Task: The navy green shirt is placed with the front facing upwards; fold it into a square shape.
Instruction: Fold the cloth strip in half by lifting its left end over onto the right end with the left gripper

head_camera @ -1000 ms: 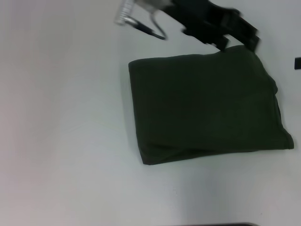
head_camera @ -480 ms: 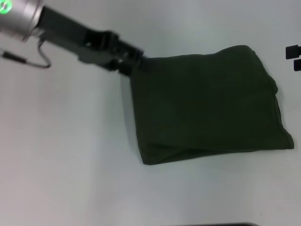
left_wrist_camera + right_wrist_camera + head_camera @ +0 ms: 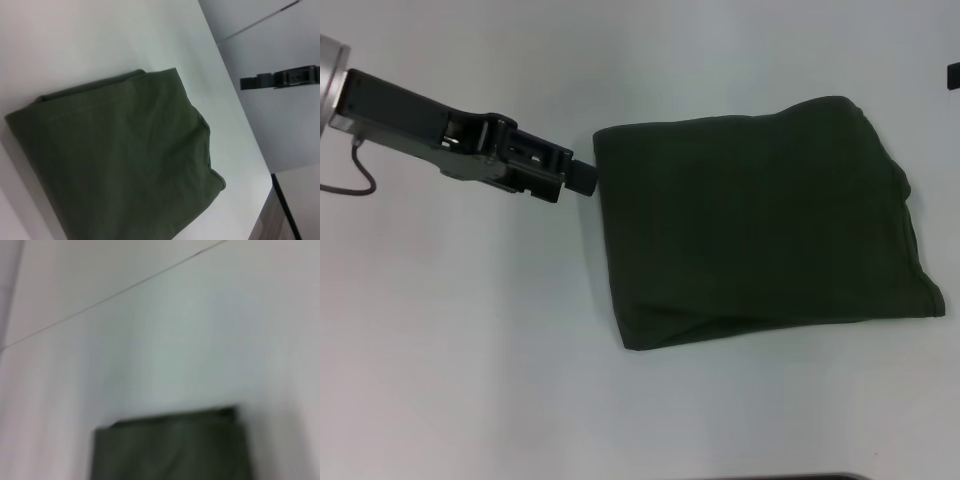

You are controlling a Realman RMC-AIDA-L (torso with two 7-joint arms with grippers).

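The navy green shirt (image 3: 760, 220) lies folded into a rough rectangle on the white table (image 3: 470, 350), plain green side up with no lettering showing. Its near left corner bulges where the layers stack. My left gripper (image 3: 582, 178) reaches in from the left and sits right at the shirt's far left corner, just off the cloth edge. The left wrist view looks across the folded shirt (image 3: 120, 160). My right gripper (image 3: 953, 74) only peeks in at the far right edge and shows as a dark bar (image 3: 280, 79) beyond the table. The right wrist view catches one shirt edge (image 3: 170, 447).
The table's right edge (image 3: 240, 125) runs close past the shirt, with grey floor beyond it. A dark strip (image 3: 800, 477) marks the table's near edge. Bare white tabletop spreads to the left of and in front of the shirt.
My left arm swung from the shirt's far edge leftward and now lies lower beside its far left corner. The right gripper slid further out at the right edge. The shirt stayed put.
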